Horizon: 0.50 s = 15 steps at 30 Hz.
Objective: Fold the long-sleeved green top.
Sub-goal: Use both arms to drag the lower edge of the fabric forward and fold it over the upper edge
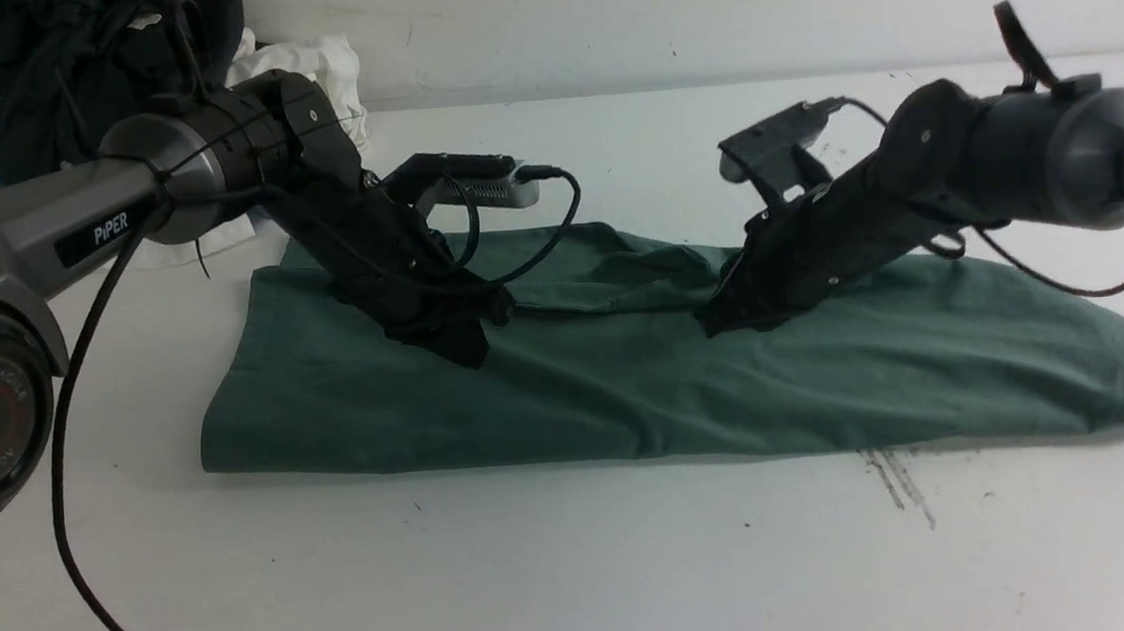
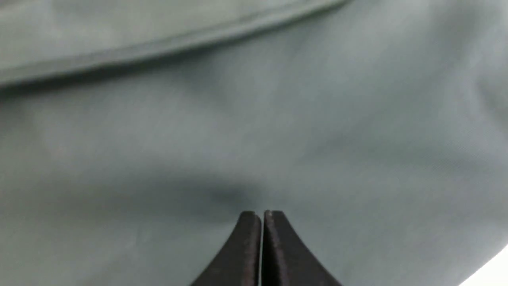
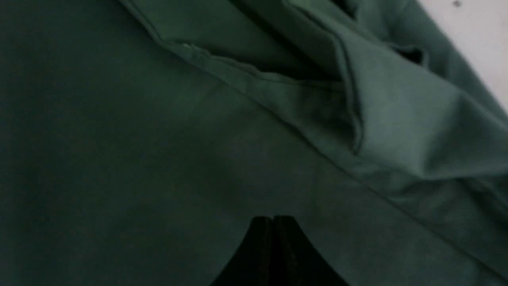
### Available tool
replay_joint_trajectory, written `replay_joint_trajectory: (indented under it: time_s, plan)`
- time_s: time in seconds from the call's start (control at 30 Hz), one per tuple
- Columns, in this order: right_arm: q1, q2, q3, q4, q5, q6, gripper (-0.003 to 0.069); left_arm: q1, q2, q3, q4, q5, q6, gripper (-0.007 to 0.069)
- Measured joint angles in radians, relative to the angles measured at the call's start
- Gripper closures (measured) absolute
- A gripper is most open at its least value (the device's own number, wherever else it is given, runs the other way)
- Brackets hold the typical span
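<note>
Sage-green cotton long-sleeved top (image 1: 629,400) lies folded into a long band, crosswise folds likely remaining, with left gripper (image 1: 469,348) and right gripper (image 1: 718,321) clenched empty.

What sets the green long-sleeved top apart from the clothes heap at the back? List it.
The green long-sleeved top lies flattened in a long band across mid-table; the clothes heap is bunched at the far left by the wall.
The top is one colour; the heap mixes black, white and blue.
The left fingers and right fingers, both shut, are down on the top; neither touches the heap.
Shared: both are fabric on the white table.
</note>
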Motion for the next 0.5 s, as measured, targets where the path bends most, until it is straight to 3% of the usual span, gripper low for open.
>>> replay_joint_trajectory:
  time_s: [0.17,0.27,0.33,0.43,0.5]
  plan:
    - [0.001,0.126,-0.117,0.139,-0.136,-0.117,0.0673,-0.03,0.0,0.0,-0.01,0.004,0.035,0.0632]
    - [0.001,0.17,-0.187,0.182,-0.275,-0.104,0.0673,-0.041,0.0,0.0,-0.01,0.012,0.048,0.0632]
    - [0.0,0.219,-0.258,0.223,-0.46,-0.06,0.0673,-0.048,0.0,0.0,-0.01,0.032,0.058,0.0632]
    - [-0.008,0.237,-0.297,0.243,-0.51,-0.038,0.0673,-0.049,0.0,0.0,-0.007,0.033,0.059,0.0632]
    - [-0.014,0.229,-0.309,0.247,-0.45,-0.034,0.0673,-0.049,0.0,0.0,0.007,0.031,0.06,0.0632]
